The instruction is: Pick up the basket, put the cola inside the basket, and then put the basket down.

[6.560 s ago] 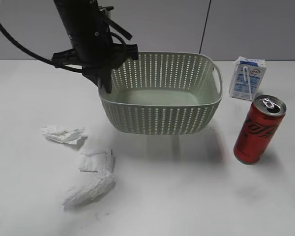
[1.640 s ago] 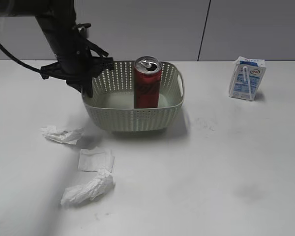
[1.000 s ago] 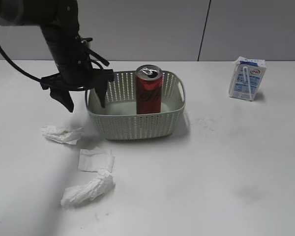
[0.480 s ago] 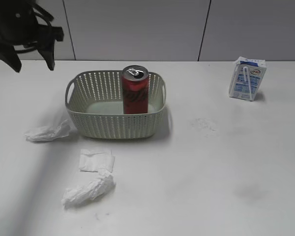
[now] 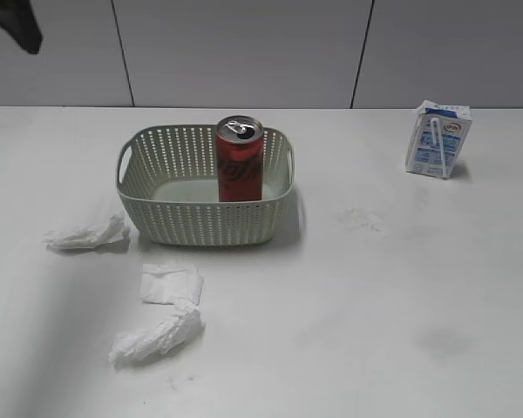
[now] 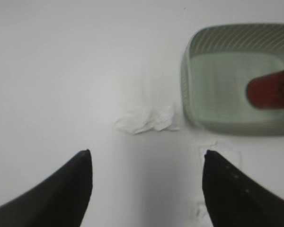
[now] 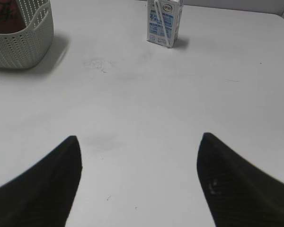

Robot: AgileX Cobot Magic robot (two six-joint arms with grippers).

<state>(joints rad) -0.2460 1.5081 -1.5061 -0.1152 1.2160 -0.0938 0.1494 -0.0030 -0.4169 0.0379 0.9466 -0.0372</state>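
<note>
The pale green basket (image 5: 205,218) stands on the white table, left of centre. The red cola can (image 5: 240,161) stands upright inside it. In the left wrist view the basket (image 6: 189,94) is at the upper right with the can (image 6: 272,92) inside. The right wrist view shows the basket's corner (image 7: 23,40) at the top left. My left gripper (image 6: 146,153) is open and empty, high above the table left of the basket; only a dark tip of it (image 5: 17,22) shows in the exterior view's top left corner. My right gripper (image 7: 139,137) is open and empty above bare table.
A white-and-blue drink carton (image 5: 438,139) stands at the back right; it also shows in the right wrist view (image 7: 164,21). Crumpled tissues lie left of the basket (image 5: 87,233) and in front of it (image 5: 170,283), (image 5: 157,335). Several tissues show in the left wrist view (image 6: 144,120).
The left gripper opened, let go of the basket's left rim and rose up and away to the upper left. The basket with the can shifted left and now rests on the table.
</note>
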